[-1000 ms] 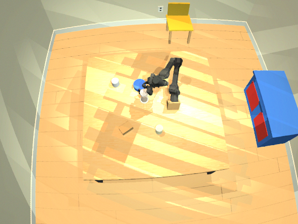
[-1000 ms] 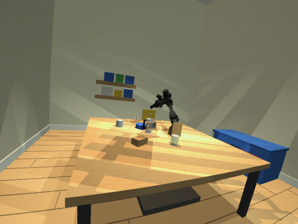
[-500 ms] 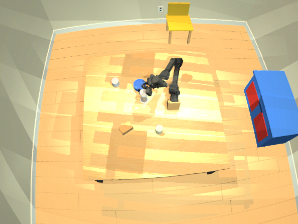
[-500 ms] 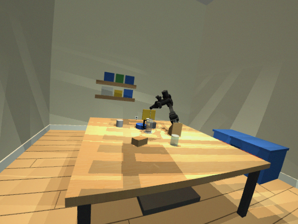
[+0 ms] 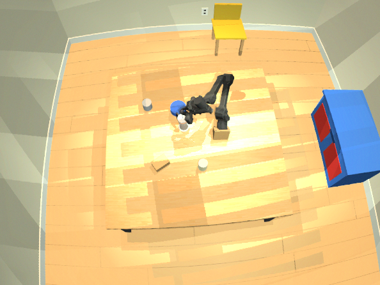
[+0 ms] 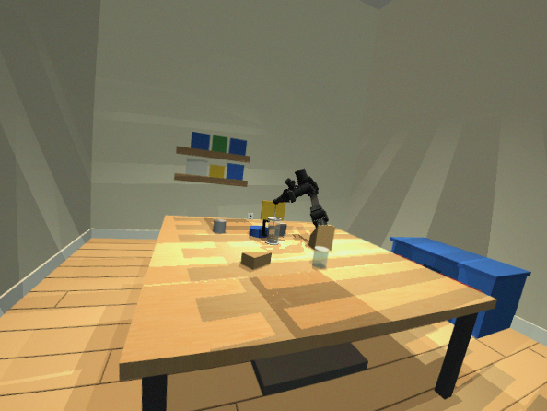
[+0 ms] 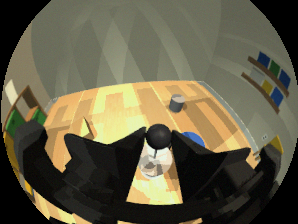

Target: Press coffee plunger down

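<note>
The coffee press (image 5: 183,126) (image 6: 273,234) (image 7: 155,166) stands upright on the table, a clear glass body with a pale lid and a dark handle. Its thin plunger rod (image 6: 275,212) rises well above the lid, so the plunger is up. The round black plunger knob (image 7: 158,139) tops the rod. My gripper (image 6: 275,202) (image 7: 158,131) is shut on the knob from the side, one finger on each side of it, above the press. In the top view the fingers partly cover the top of the press, and the knob is hard to make out.
A blue round object (image 5: 176,108) (image 6: 256,231) (image 7: 193,137) is close behind the press. A grey cylinder (image 5: 147,105) (image 6: 219,226) (image 7: 176,103) stands further left. A wooden block (image 5: 160,165) (image 6: 256,260) and a pale glass (image 5: 203,164) (image 6: 320,258) are nearer the front.
</note>
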You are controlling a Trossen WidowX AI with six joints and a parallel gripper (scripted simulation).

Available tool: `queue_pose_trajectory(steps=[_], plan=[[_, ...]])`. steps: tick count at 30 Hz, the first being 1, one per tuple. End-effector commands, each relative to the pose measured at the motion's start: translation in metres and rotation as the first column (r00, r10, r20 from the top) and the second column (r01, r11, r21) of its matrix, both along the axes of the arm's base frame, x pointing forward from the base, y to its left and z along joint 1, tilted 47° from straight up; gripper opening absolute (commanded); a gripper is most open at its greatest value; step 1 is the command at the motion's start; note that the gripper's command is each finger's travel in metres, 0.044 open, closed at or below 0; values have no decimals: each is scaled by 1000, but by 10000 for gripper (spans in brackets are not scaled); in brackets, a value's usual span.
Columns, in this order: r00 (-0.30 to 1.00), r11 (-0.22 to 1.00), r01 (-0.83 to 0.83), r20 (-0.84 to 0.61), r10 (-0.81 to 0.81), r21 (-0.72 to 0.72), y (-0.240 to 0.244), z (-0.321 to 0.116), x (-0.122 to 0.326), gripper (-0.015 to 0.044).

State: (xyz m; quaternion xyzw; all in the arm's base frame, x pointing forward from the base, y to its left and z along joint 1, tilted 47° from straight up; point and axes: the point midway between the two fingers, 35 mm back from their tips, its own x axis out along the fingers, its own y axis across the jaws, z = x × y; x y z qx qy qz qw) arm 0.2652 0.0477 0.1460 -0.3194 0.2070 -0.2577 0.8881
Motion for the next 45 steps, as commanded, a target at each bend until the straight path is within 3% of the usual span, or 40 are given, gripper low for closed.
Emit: queue_pose_trajectory(steps=[1,45], plan=[[999,1000,2,-37,-3,-8,-10,-16,-2,123],[1000,999,-10,-11,10,-31,-45,-43,12,123]])
